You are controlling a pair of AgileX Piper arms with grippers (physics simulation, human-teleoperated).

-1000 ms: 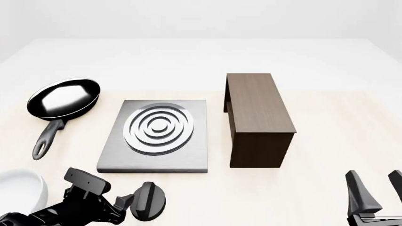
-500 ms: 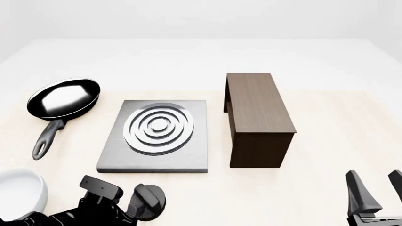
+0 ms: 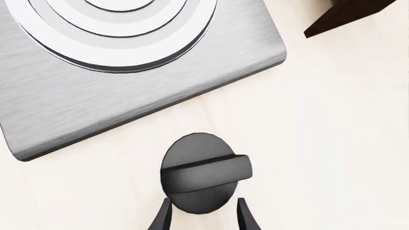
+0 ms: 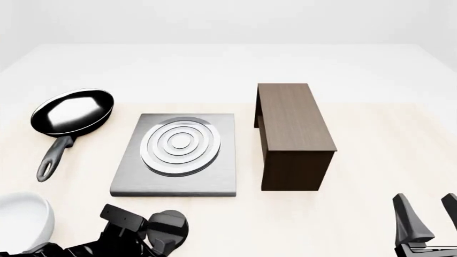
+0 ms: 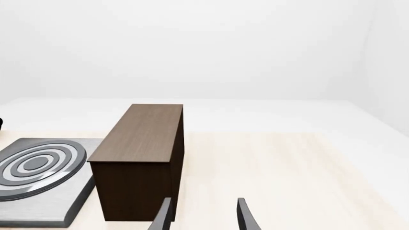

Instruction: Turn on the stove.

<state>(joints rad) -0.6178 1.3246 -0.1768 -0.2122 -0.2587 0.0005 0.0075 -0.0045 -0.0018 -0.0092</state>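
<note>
The stove is a flat grey slab (image 4: pixel 214 176) with silver burner rings (image 4: pixel 180 147), seen near the table's middle and in the left wrist view (image 3: pixel 96 105). Its black round knob (image 4: pixel 171 222) lies on the table just in front of the slab. In the left wrist view the knob's (image 3: pixel 204 172) raised ridge lies crosswise to the fingers. My left gripper (image 3: pixel 203 215) is open, its fingertips (image 3: pixel 164 215) flanking the knob's near edge; in the front view the gripper (image 4: pixel 153 240) sits low at the near edge. My right gripper (image 4: pixel 428 217) is open and empty at the near right.
A black frying pan (image 4: pixel 71 112) lies left of the stove, handle toward me. A dark brown wooden cabinet (image 4: pixel 292 134) stands right of the stove, also in the right wrist view (image 5: pixel 141 158). A white bowl (image 4: pixel 25 219) sits at the near left.
My left arm has slid right and back toward the near edge. The knob's ridge has turned from lengthwise to crosswise. The burner rings look flatter. The right arm has not moved.
</note>
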